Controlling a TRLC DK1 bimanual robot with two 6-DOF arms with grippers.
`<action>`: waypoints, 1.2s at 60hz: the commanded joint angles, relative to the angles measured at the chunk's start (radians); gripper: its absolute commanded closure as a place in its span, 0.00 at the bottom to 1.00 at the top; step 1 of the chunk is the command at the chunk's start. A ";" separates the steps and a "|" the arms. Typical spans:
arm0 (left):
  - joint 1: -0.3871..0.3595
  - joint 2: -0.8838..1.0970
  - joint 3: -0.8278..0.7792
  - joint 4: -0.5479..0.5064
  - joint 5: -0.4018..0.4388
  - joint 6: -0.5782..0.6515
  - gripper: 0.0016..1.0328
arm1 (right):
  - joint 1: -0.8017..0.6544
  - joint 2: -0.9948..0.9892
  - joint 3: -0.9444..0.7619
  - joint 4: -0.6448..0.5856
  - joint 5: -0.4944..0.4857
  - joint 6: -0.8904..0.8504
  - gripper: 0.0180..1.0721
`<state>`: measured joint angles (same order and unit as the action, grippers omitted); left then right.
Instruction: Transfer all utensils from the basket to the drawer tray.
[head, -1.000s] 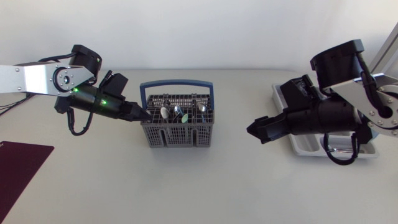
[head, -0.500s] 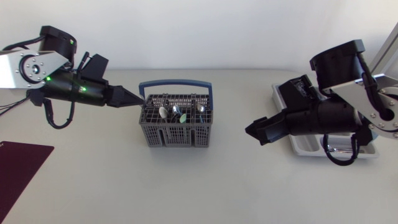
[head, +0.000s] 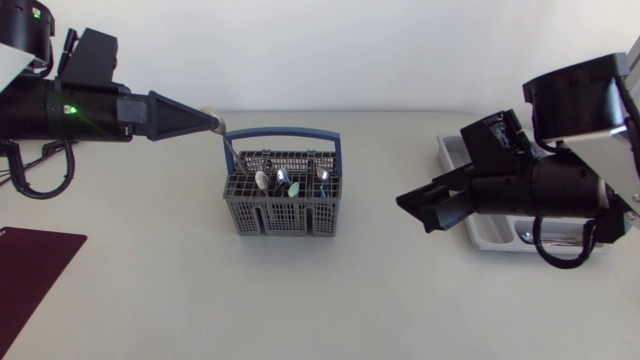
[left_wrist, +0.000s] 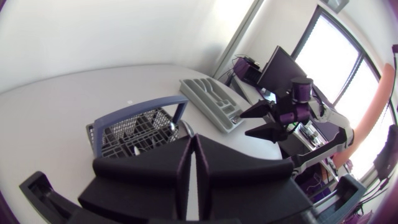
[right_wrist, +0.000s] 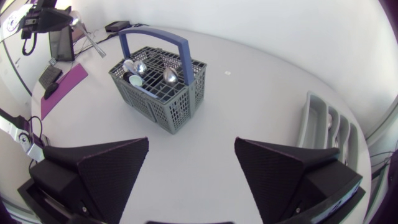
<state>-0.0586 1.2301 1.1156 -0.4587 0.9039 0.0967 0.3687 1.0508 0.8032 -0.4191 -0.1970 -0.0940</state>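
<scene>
My left gripper (head: 214, 122) is shut on the bowl end of a metal spoon (head: 228, 148), high to the left of the grey basket (head: 285, 215). The spoon's handle slants down to the basket's blue handle (head: 283, 132). Several utensils (head: 285, 180) stand inside. In the left wrist view the fingers (left_wrist: 186, 163) are pressed together above the basket (left_wrist: 134, 127). My right gripper (head: 415, 212) hangs open between basket and drawer tray (head: 495, 238), nothing between its fingers. The right wrist view shows its gripper (right_wrist: 191, 142), the basket (right_wrist: 180, 102), the held spoon (right_wrist: 92, 40) and the tray (right_wrist: 323, 121).
A dark maroon mat (head: 30, 265) lies at the table's front left corner. My right arm covers much of the drawer tray. Bare tabletop separates the basket from the tray (left_wrist: 208, 99).
My left arm has risen and drawn back to the left, pulling the spoon up out of the basket. My right arm shifted slightly.
</scene>
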 joint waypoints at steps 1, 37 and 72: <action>-0.027 -0.046 -0.031 0.009 0.036 -0.025 0.96 | 0.030 -0.031 -0.024 -0.003 0.007 -0.052 0.05; -0.420 -0.069 -0.114 0.040 0.050 0.087 0.96 | 0.271 -0.089 -0.009 -0.113 -0.099 -0.184 0.05; -0.573 -0.017 -0.100 -0.037 0.093 0.184 0.96 | 0.368 -0.152 -0.075 -0.046 -0.266 -0.250 0.37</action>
<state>-0.6121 1.1954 1.0096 -0.4820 0.9695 0.2630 0.7265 0.9070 0.7654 -0.4908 -0.4511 -0.3233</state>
